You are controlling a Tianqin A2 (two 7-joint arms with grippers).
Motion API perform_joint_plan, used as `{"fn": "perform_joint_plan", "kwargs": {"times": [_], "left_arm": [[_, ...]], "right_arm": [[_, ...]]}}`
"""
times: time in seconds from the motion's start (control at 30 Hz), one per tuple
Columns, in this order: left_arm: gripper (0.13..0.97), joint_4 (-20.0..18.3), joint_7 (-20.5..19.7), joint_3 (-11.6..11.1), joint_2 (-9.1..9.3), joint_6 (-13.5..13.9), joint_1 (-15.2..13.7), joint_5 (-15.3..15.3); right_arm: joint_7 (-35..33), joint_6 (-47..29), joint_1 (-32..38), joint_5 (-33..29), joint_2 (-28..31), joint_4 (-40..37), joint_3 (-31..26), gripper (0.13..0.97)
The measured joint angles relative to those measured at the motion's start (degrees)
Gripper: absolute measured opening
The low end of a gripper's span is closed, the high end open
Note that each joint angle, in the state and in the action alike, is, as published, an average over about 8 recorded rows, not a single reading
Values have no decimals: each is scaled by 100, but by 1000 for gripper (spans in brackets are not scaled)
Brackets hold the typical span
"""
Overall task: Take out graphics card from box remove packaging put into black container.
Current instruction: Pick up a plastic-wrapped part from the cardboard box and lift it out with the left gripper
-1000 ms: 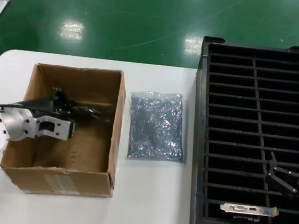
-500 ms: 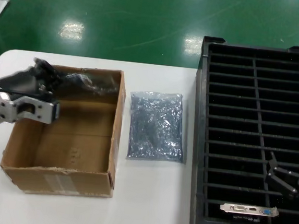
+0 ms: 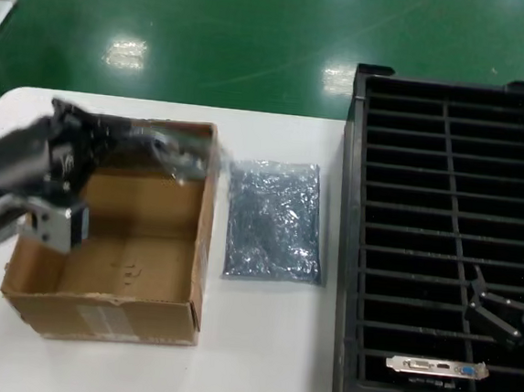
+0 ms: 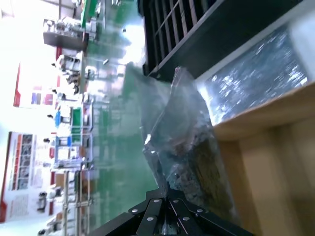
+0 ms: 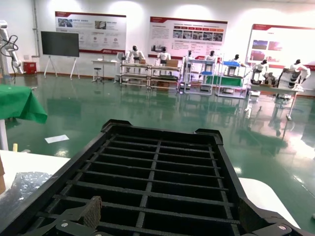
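A: Left tool (image 4: 165, 209) — state?

B: Clamped on the end of a bagged card (image 4: 189, 162). Held above the far wall of the box (image 3: 105, 315), bag trailing toward the box's right corner. Dark board visible through the bag.

A: Step in hand?

B: Taking out, judged from the lift: card raised to rim height, not yet clear of the box. Unbagging not begun on this one.

A: Right tool (image 3: 495, 317)?

B: Parked over the near end of the crate (image 3: 348, 259); open.

A: Elsewhere?

B: Empty bag (image 3: 272, 220) flat on the tabletop (image 3: 266, 361), between box and crate. One bare card (image 3: 437, 366) already slotted in the crate's nearest row, bracket up.

A: Next move?

B: Probably carry clear of the rim, then a second grip to strip the bag. Thin-film hold only; slip likely.
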Motion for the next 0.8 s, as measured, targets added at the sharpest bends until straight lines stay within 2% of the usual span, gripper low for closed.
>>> {"fn": "perform_joint_plan", "kwargs": {"times": [0.23,0.43,0.57,0.8], "left_arm": [[138,-631,-46,-267,-263,-50,851,-258],[138,-926,-69,-439,-347,-122,1355,-409],[138,-1029,-99,-504,-364,-136,1522,-456],[138,-1055,-109,-521,-366,-137,1563,-466]], "right_arm": [[0,0,0,0,0,0,0,966],[0,0,0,0,0,0,0,966],[0,0,0,0,0,0,0,966],[-18,-24,11,-2,-20,-2,18,966]]}}
